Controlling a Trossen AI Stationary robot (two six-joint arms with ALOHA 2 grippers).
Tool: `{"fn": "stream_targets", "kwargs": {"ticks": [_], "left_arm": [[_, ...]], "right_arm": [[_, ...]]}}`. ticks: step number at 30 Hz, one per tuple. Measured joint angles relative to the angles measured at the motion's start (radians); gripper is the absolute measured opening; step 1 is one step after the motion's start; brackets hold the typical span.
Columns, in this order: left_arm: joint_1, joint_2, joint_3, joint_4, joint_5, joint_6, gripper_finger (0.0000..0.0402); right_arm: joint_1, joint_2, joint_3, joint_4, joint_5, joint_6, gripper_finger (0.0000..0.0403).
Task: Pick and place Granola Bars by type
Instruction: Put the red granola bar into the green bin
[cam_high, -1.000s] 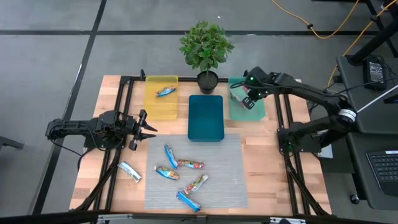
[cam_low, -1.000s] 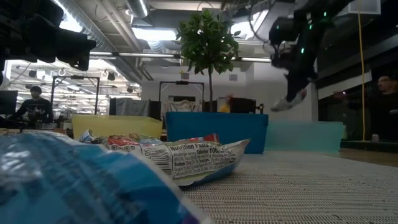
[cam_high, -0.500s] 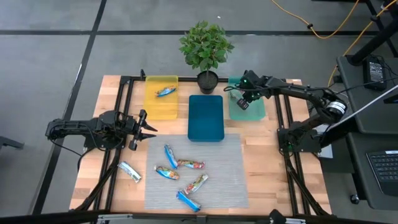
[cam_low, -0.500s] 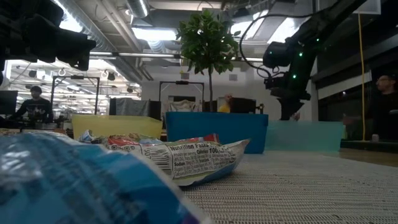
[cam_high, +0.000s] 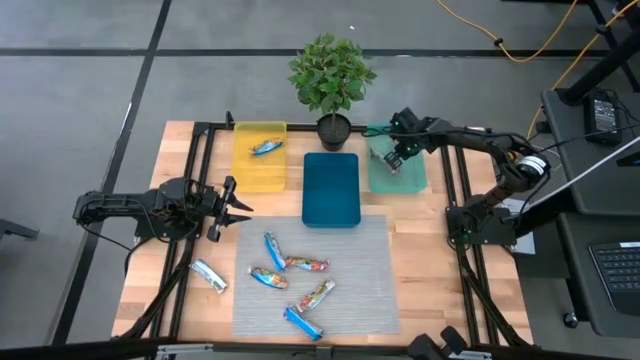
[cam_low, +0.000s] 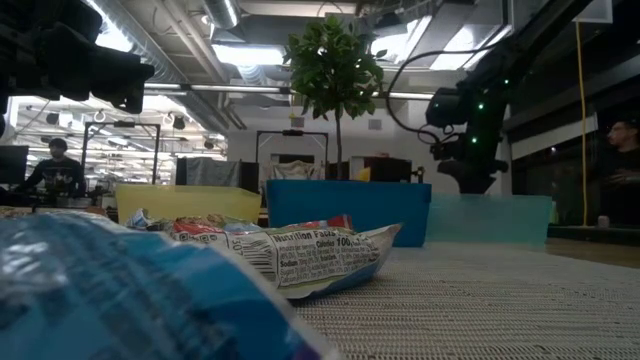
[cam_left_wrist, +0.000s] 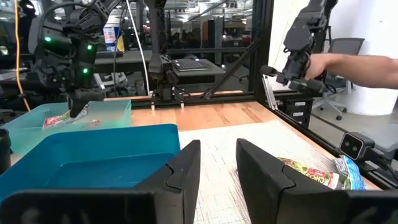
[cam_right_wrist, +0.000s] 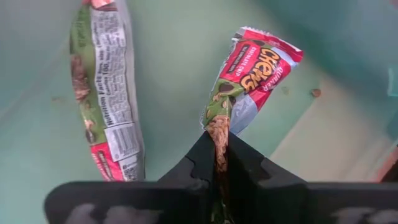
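Note:
My right gripper (cam_high: 392, 157) reaches down into the teal tray (cam_high: 410, 182) at the far right, shut on a red-and-green granola bar (cam_right_wrist: 252, 71). A second red-and-green bar (cam_right_wrist: 106, 93) lies flat on the tray floor beside it. In the low view the tray's wall (cam_low: 490, 220) hides the right fingertips. Several more bars lie on the grey mat (cam_high: 350, 290), and a silvery one (cam_high: 209, 275) lies left of it. A blue bar (cam_high: 265, 147) rests in the yellow tray (cam_high: 260, 170). My left gripper (cam_left_wrist: 217, 168) waits open at the table's left. My right gripper pinches the bar's wrapper (cam_right_wrist: 217, 134) near its middle between its two fingers. The fingers slant steeply down from above, and the bar runs on beyond the fingertips toward the tray floor. Whether its free end (cam_right_wrist: 273, 50) touches the floor, I cannot tell.
The empty blue tray (cam_high: 331, 188) stands between the yellow and teal ones. A potted plant (cam_high: 331, 80) stands at the far edge, just left of the teal tray. Black frame rails (cam_high: 455, 200) run along both table sides. A person's arm (cam_left_wrist: 360, 62) shows beyond the table.
My right gripper has sunk with the red-and-green bar from above the teal tray down into it. In the low view the hanging bar has dropped behind the tray's wall. The gripper stays shut.

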Motion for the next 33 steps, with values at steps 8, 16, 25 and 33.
{"fn": "stream_targets", "kwargs": {"ticks": [8, 16, 25, 33], "left_arm": [[0.000, 0.000, 0.000, 0.000, 0.000, 0.000, 0.0093], [0.000, 0.000, 0.000, 0.000, 0.000, 0.000, 0.0097], [0.000, 0.000, 0.000, 0.000, 0.000, 0.000, 0.0093], [0.000, 0.000, 0.000, 0.000, 0.000, 0.000, 0.0097]], "right_arm": [[0.000, 0.008, 0.000, 0.001, -0.001, -0.003, 0.0030], [0.000, 0.008, 0.000, 0.001, -0.007, -0.002, 0.0032], [0.000, 0.008, 0.000, 0.002, -0.008, -0.001, 0.0097], [0.001, 0.007, 0.000, 0.032, -0.008, -0.019, 0.0142]]}}
